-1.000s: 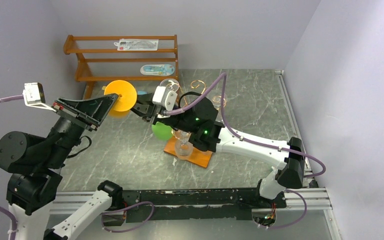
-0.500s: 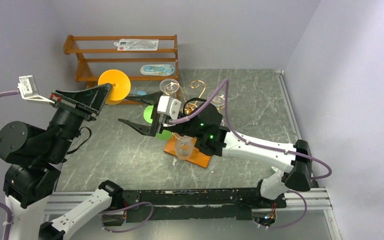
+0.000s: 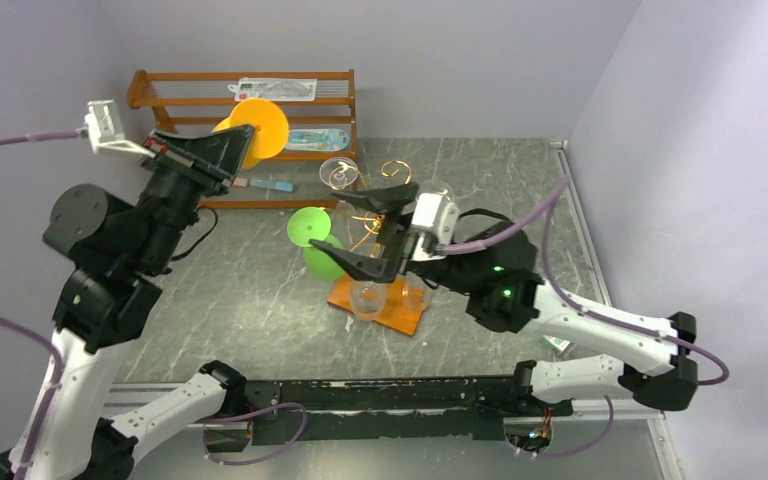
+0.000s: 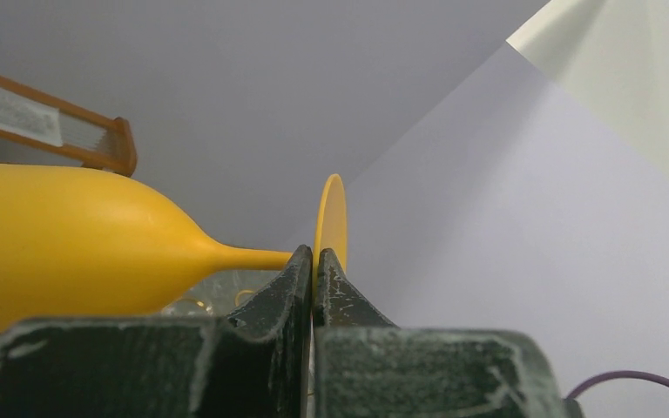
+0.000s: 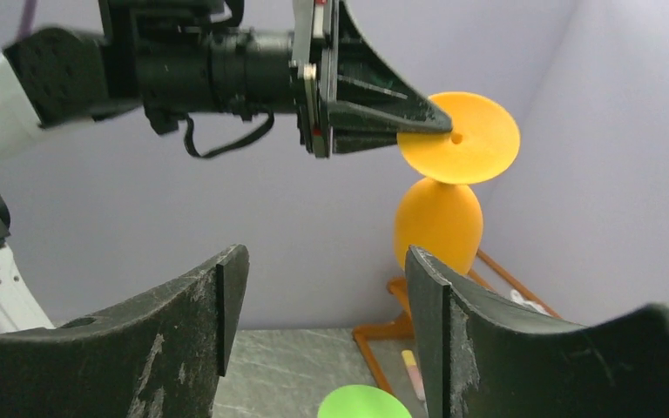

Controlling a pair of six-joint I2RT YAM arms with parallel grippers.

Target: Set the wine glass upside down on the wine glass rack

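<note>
An orange wine glass (image 3: 260, 125) hangs in the air near the back shelf. My left gripper (image 3: 232, 138) is shut on the rim of its foot (image 4: 331, 218), and the bowl (image 4: 61, 239) hangs down below it. A green wine glass (image 3: 308, 223) sits foot up at the left of the wine glass rack (image 3: 392, 170), a gold wire tree on an orange-brown base (image 3: 402, 316). My right gripper (image 3: 338, 224) stands open just right of the green glass, with nothing between its fingers (image 5: 226, 296). The green foot (image 5: 364, 404) shows low in the right wrist view, the orange glass (image 5: 440, 218) beyond.
Clear glasses (image 3: 368, 296) hang on the rack. A brown wooden slatted shelf (image 3: 155, 90) with packets stands against the back wall, and a small pink and yellow item (image 3: 265, 184) lies in front of it. Walls close in at the left, back and right.
My right gripper has opened and drawn back to the right, away from the orange glass. The left arm has carried the orange glass toward the back shelf.
</note>
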